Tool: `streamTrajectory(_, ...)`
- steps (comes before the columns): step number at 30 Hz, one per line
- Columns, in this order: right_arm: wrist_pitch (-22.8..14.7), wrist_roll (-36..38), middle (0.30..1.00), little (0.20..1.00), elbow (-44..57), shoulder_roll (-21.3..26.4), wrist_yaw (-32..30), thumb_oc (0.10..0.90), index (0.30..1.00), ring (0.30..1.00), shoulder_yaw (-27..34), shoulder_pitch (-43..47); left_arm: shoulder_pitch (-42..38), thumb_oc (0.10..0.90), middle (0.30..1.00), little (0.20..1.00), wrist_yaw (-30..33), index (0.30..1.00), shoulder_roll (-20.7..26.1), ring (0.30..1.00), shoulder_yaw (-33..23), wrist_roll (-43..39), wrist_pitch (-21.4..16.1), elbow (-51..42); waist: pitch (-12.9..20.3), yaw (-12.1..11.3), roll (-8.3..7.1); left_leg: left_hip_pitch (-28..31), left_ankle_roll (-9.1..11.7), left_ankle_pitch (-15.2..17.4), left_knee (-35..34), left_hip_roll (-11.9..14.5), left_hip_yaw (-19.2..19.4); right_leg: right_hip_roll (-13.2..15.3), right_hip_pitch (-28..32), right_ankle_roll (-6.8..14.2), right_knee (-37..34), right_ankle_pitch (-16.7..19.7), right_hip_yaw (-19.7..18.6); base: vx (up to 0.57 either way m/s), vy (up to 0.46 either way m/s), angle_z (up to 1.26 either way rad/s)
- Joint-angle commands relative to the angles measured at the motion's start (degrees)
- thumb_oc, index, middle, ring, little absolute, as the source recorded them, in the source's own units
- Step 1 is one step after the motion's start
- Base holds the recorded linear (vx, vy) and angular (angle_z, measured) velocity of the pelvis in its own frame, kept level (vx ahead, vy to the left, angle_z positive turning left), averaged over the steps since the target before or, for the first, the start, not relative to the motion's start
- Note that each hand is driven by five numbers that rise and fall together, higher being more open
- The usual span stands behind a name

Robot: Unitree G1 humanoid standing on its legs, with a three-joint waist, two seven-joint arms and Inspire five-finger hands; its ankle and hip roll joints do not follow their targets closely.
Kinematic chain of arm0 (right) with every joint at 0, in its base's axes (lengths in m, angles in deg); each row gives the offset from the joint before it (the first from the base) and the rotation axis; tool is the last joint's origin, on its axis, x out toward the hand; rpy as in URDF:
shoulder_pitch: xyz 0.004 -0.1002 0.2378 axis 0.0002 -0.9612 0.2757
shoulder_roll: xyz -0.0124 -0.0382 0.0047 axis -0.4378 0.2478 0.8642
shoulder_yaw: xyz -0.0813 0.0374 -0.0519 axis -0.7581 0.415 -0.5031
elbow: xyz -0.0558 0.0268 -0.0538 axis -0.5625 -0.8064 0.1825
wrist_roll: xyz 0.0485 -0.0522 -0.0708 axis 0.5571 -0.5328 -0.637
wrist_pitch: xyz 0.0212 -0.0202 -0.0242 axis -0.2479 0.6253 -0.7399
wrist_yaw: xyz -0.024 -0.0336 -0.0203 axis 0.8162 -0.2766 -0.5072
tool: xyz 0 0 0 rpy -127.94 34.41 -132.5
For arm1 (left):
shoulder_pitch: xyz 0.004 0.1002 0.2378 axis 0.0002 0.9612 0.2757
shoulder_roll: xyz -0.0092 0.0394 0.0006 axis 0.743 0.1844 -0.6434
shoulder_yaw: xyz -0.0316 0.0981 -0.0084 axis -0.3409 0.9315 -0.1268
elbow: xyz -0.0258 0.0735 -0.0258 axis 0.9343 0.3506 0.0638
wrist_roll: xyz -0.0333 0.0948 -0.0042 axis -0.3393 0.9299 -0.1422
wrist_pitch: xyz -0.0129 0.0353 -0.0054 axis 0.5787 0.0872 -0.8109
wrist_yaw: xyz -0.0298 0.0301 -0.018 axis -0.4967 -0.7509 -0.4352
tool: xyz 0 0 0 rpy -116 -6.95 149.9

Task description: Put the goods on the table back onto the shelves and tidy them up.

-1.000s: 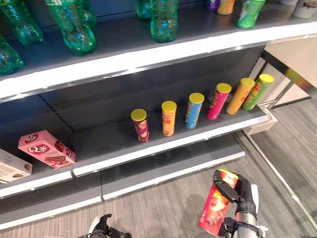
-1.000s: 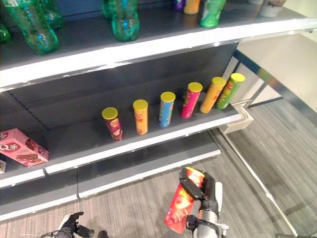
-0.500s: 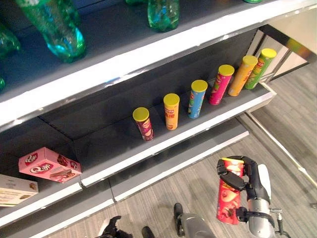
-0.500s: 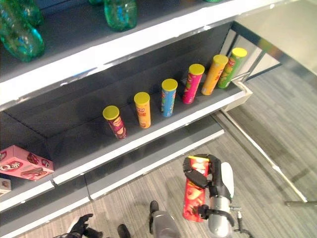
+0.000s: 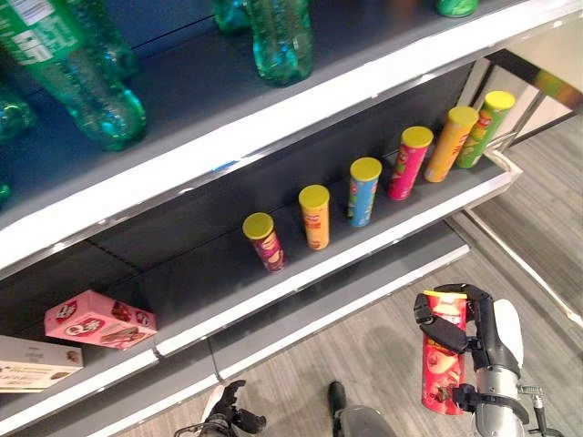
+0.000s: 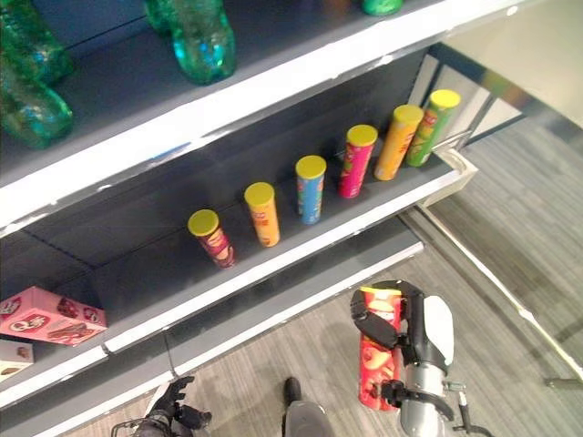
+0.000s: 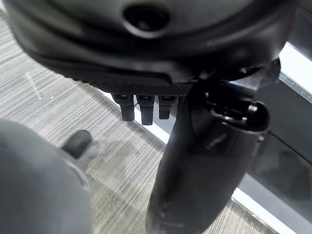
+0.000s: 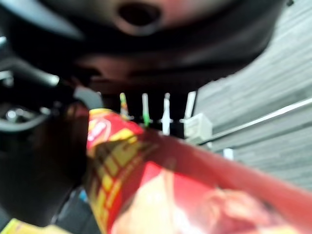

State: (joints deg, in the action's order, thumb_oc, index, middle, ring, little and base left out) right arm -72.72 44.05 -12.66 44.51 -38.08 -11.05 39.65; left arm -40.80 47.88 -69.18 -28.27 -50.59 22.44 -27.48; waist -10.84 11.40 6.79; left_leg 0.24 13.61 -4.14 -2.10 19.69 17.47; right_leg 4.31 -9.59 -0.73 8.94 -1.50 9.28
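My right hand [image 5: 487, 335] is shut on a red chip can [image 5: 443, 366], held upright over the floor in front of the shelves. The same can [image 8: 185, 195] fills the space past the thumb [image 8: 34, 165] in the right wrist view. On the middle shelf [image 5: 346, 259] several chip cans with yellow lids stand in a row: maroon [image 5: 263, 241], orange [image 5: 315, 217], blue [image 5: 364, 191], pink [image 5: 410, 162], orange [image 5: 450, 143] and green [image 5: 480, 127]. My left hand [image 5: 228, 421] hangs low by the floor, relaxed and holding nothing.
A pink box [image 5: 100, 320] and a white box [image 5: 36, 362] lie on the shelf section to the left. Green bottles [image 5: 278, 36] stand on the upper shelf [image 5: 273, 118]. A low bottom shelf [image 5: 364, 296] juts out above the grey floor.
The camera has moved, so the whole picture shifted. In my right hand the red can has gone from tilted to upright and sits a little higher.
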Motion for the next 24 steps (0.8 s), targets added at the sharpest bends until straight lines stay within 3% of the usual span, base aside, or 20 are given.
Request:
streamTrajectory(1,-5.89,-5.34,0.3,0.3,12.31,-0.1,-2.7,0.4,0.3,0.3,0.24,0.52,1.22,0.8,0.9,0.9,2.33,0.9,4.11,0.9,-1.24,1.87,-1.01,-1.74,-1.42,1.53,0.02,1.01,-5.79,5.3,2.36,-7.19,0.14,10.21,-1.05,10.24,-3.68,3.99,-4.22,-0.04,0.306,0.19)
streamTrajectory(2,-5.88,-5.35,0.3,0.3,12.3,-0.1,-2.7,0.4,0.3,0.3,0.23,0.55,1.21,0.8,0.9,0.9,2.33,0.9,4.1,0.9,-1.25,1.87,-1.0,-1.74,-1.4,1.48,-0.05,1.01,-5.87,5.32,2.34,-7.31,0.22,10.32,-1.12,10.32,-3.66,4.01,-4.33,-0.1,0.427,0.09)
streamTrajectory(3,-5.38,-6.3,0.3,0.3,12.42,-0.86,-3.2,0.4,0.3,0.3,-0.06,1.49,0.26,0.8,0.9,0.9,2.38,0.9,4.32,0.9,-0.02,2.75,-1.4,-2.08,-2.07,1.94,0.14,1.26,-6.87,6.24,0.61,-10.84,0.57,12.46,-2.24,11.43,-5.03,6.67,-5.65,-0.13,0.397,0.04)
streamTrajectory(5,-4.93,-6.83,0.3,0.3,12.51,-1.91,-4.5,0.4,0.3,0.3,-0.41,2.7,-1.08,0.8,0.9,0.9,2.88,0.9,4.48,0.9,0.64,2.19,-1.87,-2.93,-2.98,2.16,0.17,0.92,-7.98,6.9,-0.94,-13.92,0.76,15.04,-4.07,12.6,-6.46,9.78,-6.45,-0.23,0.511,-0.09)
streamTrajectory(6,-3.9,-8.85,0.3,0.3,12.55,-2.42,-6.17,0.4,0.3,0.3,-1.46,4.77,-2.24,0.8,0.9,0.9,3.65,0.9,4.25,0.9,0.2,0.8,-2.32,-2.91,-4.29,2.04,-0.21,0.44,-9.13,7.47,-2.4,-16.98,1.45,18.04,-6.69,14.28,-8.47,15.57,-6.79,-0.28,0.446,-0.08)
streamTrajectory(7,-3.82,-9.22,0.3,0.3,12.29,-2.66,-6.65,0.4,0.3,0.3,-2.26,5.74,-2.86,0.8,0.9,0.9,3.81,0.9,4.46,0.9,0.01,0.24,-2.4,-3.15,-4.83,1.77,-0.47,0.04,-9.55,7.76,-2.72,-17.68,2.2,18.76,-7.76,14.51,-9.23,17.2,-5.52,-0.23,0.433,-0.08)
streamTrajectory(8,-3.71,-9.24,0.3,0.3,12.14,-2.54,-6.75,0.4,0.3,0.3,-3.01,6.87,-3.28,0.8,0.9,0.9,3.67,0.9,4.75,0.9,-0.19,-0.15,-2.43,-3.57,-5.22,0.88,-0.09,-0.06,-9.63,8.87,-2.9,-17.52,2.89,19.18,-8.07,14.9,-9.51,16.24,-2.75,-0.18,0.236,-0.26)
streamTrajectory(10,-4.0,-9.04,0.3,0.3,12.71,-2.43,-6.85,0.4,0.3,0.3,-3.8,7.82,-4.23,0.8,0.9,0.9,3.78,0.9,5.38,0.9,-0.58,-0.53,-2.13,-4.13,-6.52,0.53,-0.3,-1.71,-10.28,8.52,-2.9,-17.21,3.92,18.22,-8.23,13.64,-6.61,12.42,-0.16,-0.23,0.201,-0.67)
streamTrajectory(15,-6.02,-8.68,0.3,0.3,12.98,-1.39,-6.87,0.4,0.3,0.3,-6.23,8.18,-4.45,0.8,0.9,0.9,4.65,0.9,6.97,0.9,-2.17,-2.33,-1.98,-4.23,-7.94,-2.63,-1.3,-5.15,-11.68,5.56,-2.33,-15.77,6.48,11.8,-4.7,9.91,7.76,0.84,-0.2,-0.21,0.1,-0.47)
streamTrajectory(17,-6.35,-8.92,0.3,0.3,12.7,-0.95,-6.73,0.4,0.3,0.3,-7.42,8.38,-4.23,0.8,0.9,0.9,4.96,0.9,7.15,0.9,-2.45,-2.49,-2.1,-4.13,-7.6,-3.5,-2.04,-6.28,-11.46,5.69,-1.03,-15.47,6.73,10.87,-2.95,9.56,7.95,-0.75,-0.6,-0.14,-0.051,-0.57)
streamTrajectory(18,-6.66,-8.05,0.3,0.3,12.38,-1.21,-7.23,0.4,0.3,0.3,-8.28,8.41,-4.14,0.8,0.9,0.9,4.94,0.9,7.06,0.9,-2.35,-3.4,-2.47,-4.22,-7.33,-4.28,-3.51,-8.06,-11.0,5.83,1.06,-14.77,6.59,9.94,-1.91,9.47,4.61,-0.46,-0.87,-0.15,-0.091,-0.23)
streamTrajectory(19,-6.67,-8.06,0.3,0.3,12.38,-1.21,-7.24,0.4,0.3,0.3,-8.28,8.41,-4.13,0.8,0.9,0.9,4.94,0.9,7.07,0.9,-2.35,-3.4,-2.47,-4.21,-7.31,-4.27,-3.5,-8.11,-11.0,5.86,1.12,-14.74,6.57,9.92,-1.89,9.47,4.55,-0.42,-0.85,-0.18,-0.229,-0.12)
streamTrajectory(20,-7.99,-6.91,0.3,0.3,12.73,-1.45,-7.45,0.4,0.3,0.3,-9.1,8.8,-4.28,0.8,0.9,0.9,5.5,0.9,6.99,0.9,-3.2,-4.17,-2.71,-3.06,-6.81,-5.51,-4.91,-11.0,-10.51,5.81,3.88,-13.79,6.21,9.22,-0.37,9.56,-1.09,0.46,-0.49,-0.13,-0.218,-0.18)
streamTrajectory(24,-9.42,-7.01,0.3,0.3,12.96,-0.48,-7.88,0.4,0.3,0.3,-12.12,12.32,-3.43,0.8,0.9,0.9,6.09,0.9,6.53,0.9,-5.09,-5.8,-2.64,-0.78,-5.77,-7.35,-6.03,-15.02,-9.34,4.6,6.42,-11.25,5.18,7.0,1.4,9.36,-7.63,2.19,1.72,-0.09,-0.168,-0.02)
